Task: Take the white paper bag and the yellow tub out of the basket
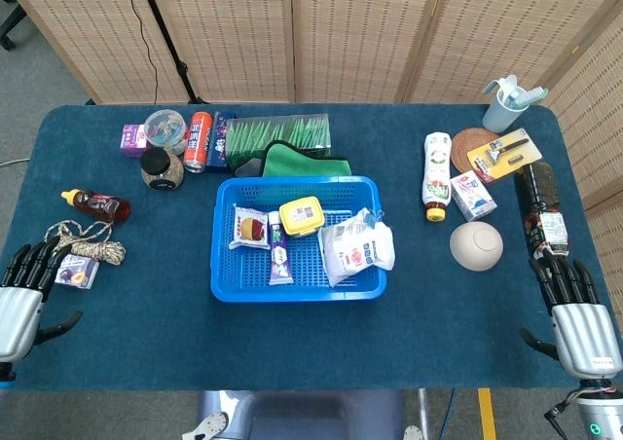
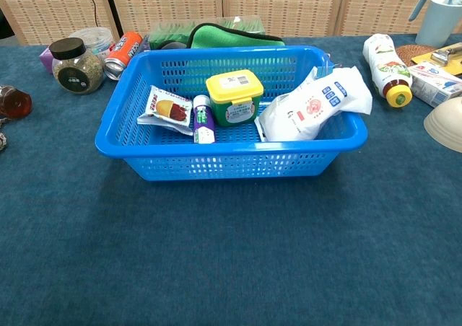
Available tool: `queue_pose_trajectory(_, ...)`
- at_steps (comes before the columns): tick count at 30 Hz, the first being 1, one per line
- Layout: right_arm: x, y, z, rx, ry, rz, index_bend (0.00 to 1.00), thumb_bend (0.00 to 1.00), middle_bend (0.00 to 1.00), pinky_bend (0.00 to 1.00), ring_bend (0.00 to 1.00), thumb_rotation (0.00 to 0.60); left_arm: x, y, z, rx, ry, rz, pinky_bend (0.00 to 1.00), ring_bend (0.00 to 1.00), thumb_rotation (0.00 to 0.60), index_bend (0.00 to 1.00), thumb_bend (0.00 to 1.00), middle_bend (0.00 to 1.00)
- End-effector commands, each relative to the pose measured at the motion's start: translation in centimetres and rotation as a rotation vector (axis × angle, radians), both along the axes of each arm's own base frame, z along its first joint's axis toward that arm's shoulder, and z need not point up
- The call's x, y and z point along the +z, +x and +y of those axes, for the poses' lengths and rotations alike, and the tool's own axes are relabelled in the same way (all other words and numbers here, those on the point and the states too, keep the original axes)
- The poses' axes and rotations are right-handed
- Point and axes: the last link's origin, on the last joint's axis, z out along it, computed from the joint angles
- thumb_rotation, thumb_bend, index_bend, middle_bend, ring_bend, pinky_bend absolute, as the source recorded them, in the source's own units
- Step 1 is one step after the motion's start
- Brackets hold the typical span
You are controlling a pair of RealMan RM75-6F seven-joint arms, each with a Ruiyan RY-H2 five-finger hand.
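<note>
While both of my arms sit low at the near corners of the table, the blue basket stands in the middle of the blue cloth with everything in it untouched. My left hand rests near the left edge, fingers stretched forward and spread, nothing in it; just ahead of its fingertips lie a small purple packet and a coil of rope. My right hand rests near the right edge in the same way, fingers apart and empty, with a dark bottle lying just beyond them. Neither hand shows in the chest view. The white paper bag leans in the right part of the basket, its top propped against the right wall and poking above the rim. The yellow tub stands upright toward the back of the basket, near the middle, well apart from both hands. Left of it I see a small snack packet and a purple tube lying on the basket floor, the tube just beside the tub. Outside, to the right of the basket, a beige bowl sits upside down, and a white bottle with a yellow cap lies on its side.
</note>
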Motion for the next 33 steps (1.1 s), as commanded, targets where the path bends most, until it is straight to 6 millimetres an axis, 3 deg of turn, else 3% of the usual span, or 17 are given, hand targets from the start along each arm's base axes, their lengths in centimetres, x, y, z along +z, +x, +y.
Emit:
queue_pose_trajectory(1, 0.0, 0.0, 0.0, 0.001, 0.004, -0.003, 0.00, 0.00, 0.00, 0.00, 0.00, 0.600, 0.0, 0.0, 0.0, 0.005, 0.001, 0.002, 0.00, 0.00, 0.600, 0.00, 0.15, 0.00)
queue_pose_trajectory(8, -0.3, 0.5, -0.1, 0.026, 0.005, -0.009, 0.00, 0.00, 0.00, 0.00, 0.00, 0.600, 0.0, 0.1, 0.0, 0.008, 0.006, 0.009, 0.00, 0.00, 0.600, 0.00, 0.15, 0.00)
queue_pose_trajectory(15, -0.3, 1.8, -1.8, 0.068, 0.022, -0.018, 0.00, 0.00, 0.00, 0.00, 0.00, 0.600, 0.6, 0.6, -0.3, 0.013, 0.019, -0.022, 0.00, 0.00, 0.600, 0.00, 0.15, 0.00)
queue_pose_trajectory(24, 0.0, 7.1, -5.6, 0.178, 0.099, -0.023, 0.00, 0.00, 0.00, 0.00, 0.00, 0.600, 1.1, 1.5, -0.4, 0.031, 0.024, -0.049, 0.00, 0.00, 0.600, 0.00, 0.15, 0.00)
queue_pose_trajectory(30, -1.3, 11.6, -8.1, 0.243, 0.198, -0.033, 0.00, 0.00, 0.00, 0.00, 0.00, 0.600, 1.2, 2.1, -0.1, 0.034, 0.022, -0.074, 0.00, 0.00, 0.600, 0.00, 0.15, 0.00)
queue_pose_trajectory(33, -2.5, 14.7, -10.4, 0.268, 0.256, -0.072, 0.00, 0.00, 0.00, 0.00, 0.00, 0.600, 1.2, 2.1, 0.2, 0.033, 0.018, -0.069, 0.00, 0.00, 0.600, 0.00, 0.15, 0.00)
